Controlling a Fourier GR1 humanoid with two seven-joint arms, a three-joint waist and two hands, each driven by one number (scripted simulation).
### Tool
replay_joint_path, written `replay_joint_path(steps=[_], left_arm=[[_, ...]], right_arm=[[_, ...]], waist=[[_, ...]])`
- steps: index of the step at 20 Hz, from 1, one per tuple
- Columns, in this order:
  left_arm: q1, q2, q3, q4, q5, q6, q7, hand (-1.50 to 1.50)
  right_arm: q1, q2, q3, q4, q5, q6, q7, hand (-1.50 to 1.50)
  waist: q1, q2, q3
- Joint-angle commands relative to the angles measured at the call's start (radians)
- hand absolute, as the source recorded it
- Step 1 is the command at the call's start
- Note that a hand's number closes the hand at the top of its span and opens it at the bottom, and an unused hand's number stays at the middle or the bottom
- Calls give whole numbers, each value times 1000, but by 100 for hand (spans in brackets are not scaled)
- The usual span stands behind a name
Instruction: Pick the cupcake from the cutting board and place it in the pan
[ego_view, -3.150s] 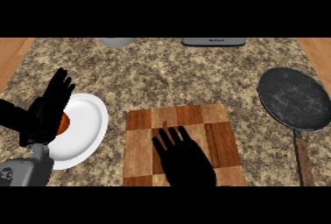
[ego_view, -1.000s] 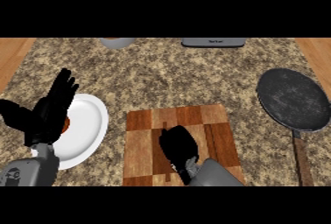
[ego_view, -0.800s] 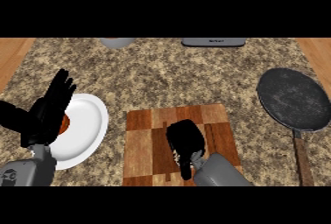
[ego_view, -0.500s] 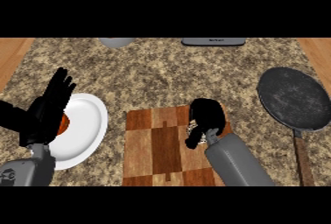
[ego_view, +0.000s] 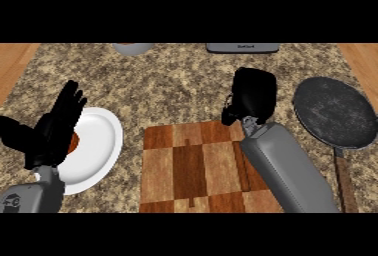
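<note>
right hand raised between board and pan

nearest the lower edge, the grey right forearm is seen crossing the right part of the cutting board (ego_view: 188, 167), a checkered wooden slab lying on the speckled counter (ego_view: 170, 85). to the left of the board, a white plate (ego_view: 100, 145) is set on the counter, and the left hand (ego_view: 52, 132) is held over its left side, fingers straight and spread, resting with nothing in it; a small orange-red patch is glimpsed on the plate behind it.

beyond the board's far right corner, the right hand (ego_view: 251, 97) is found above the counter, between board and pan (ego_view: 338, 112). its fingers are curled inward, but whether the cupcake is enclosed cannot be told; the cupcake itself is not made out anywhere. the dark round pan lies to the right, its handle pointing toward the near edge.

at the far edge, a grey bowl (ego_view: 133, 48) and a dark flat appliance (ego_view: 242, 48) are partly shown.
</note>
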Motion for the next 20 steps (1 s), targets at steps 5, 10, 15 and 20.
replay_joint_path(steps=[5, 10, 15, 20], left_arm=[[8, 15, 21, -34, 24, -22, 32, 0], [22, -12, 0, -8, -5, -19, -26, 0], [20, -27, -22, -25, -35, 5, -1, 0], [-24, -8, 28, 56, 16, -36, -41, 0]], right_arm=[[-81, -38, -82, -200, 44, 155, 68, 150], [-30, -79, -167, -190, 59, 48, 38, 150], [-24, -192, -308, -163, 4, 12, -62, 150], [124, -275, -424, -124, -53, -182, -209, 150]], waist=[[3, 2, 1], [3, 4, 1], [5, 5, 1], [2, 8, 1]])
